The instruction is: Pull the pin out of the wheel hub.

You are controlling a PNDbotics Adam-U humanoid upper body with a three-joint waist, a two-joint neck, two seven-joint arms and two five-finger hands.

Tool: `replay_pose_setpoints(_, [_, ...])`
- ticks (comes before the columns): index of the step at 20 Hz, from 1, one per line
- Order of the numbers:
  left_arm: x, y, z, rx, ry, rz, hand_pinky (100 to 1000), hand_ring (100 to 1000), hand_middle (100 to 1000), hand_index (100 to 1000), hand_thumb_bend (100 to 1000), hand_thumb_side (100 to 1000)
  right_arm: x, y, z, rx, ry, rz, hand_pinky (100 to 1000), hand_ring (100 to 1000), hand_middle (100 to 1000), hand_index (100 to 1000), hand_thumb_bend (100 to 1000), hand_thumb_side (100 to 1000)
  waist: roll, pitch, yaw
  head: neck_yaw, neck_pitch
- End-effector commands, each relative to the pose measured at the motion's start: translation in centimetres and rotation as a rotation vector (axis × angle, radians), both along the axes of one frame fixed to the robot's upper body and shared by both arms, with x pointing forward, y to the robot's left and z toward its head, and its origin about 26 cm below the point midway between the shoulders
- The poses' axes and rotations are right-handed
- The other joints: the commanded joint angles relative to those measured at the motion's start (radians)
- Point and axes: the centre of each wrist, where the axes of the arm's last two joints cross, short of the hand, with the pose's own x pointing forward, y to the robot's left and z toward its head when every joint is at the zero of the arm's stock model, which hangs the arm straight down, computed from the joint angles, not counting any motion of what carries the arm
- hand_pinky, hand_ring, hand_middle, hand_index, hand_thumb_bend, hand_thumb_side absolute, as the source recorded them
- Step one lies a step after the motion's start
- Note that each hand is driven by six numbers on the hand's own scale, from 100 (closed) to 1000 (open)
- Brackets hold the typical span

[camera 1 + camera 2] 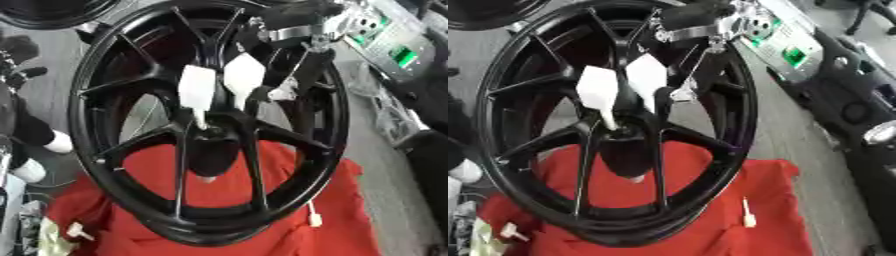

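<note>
Black right hand (262, 95) grips hub pin (199, 90) (white).

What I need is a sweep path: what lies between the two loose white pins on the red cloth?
The wheel's lower rim, resting on the red cloth, crosses between the left pin and the right pin, in the left eye view.

I see grey floor (798, 125), a red cloth (289, 200) (creased), and a green-lit machine (394, 45) far right.
</note>
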Motion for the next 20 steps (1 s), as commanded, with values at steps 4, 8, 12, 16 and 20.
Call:
replay_pose_setpoints(4, [0.0, 0.2, 1.0, 0.029, -0.025, -0.006, 725, 820, 659, 704, 145, 844, -0.1, -0.2, 1.8, -0.177, -0.054, 0.118, 867, 647, 357, 576, 100, 301, -0.003, -0.016, 0.002, -0.011, -0.014])
replay_pose_setpoints(8, [0.0, 0.1, 1.1, 0.03, -0.025, -0.007, 726, 821, 659, 702, 145, 843, 0.3, -0.3, 1.9, -0.182, -0.058, 0.108, 849, 618, 315, 521, 100, 308, -0.006, -0.015, 0.003, -0.012, -0.019])
replay_pose_setpoints(12, [0.0, 0.1, 1.1, 0.03, -0.023, -0.006, 726, 821, 657, 699, 145, 842, 0.3, -0.4, 2.3, -0.182, -0.064, 0.105, 833, 597, 282, 485, 100, 309, -0.009, -0.016, 0.004, -0.011, -0.02])
replay_pose_setpoints(16, [0.0, 0.1, 1.1, 0.03, -0.023, -0.006, 726, 821, 657, 699, 145, 842, 0.3, -0.4, 2.3, -0.182, -0.064, 0.104, 833, 597, 282, 485, 100, 309, -0.01, -0.016, 0.005, -0.011, -0.02])
replay_pose_setpoints(20, [0.0, 0.1, 0.9, 0.033, -0.017, -0.005, 727, 821, 651, 691, 145, 843, 0.1, -0.9, 3.2, -0.145, -0.062, 0.093, 814, 552, 204, 410, 100, 301, -0.013, -0.021, 0.002, -0.008, -0.02])
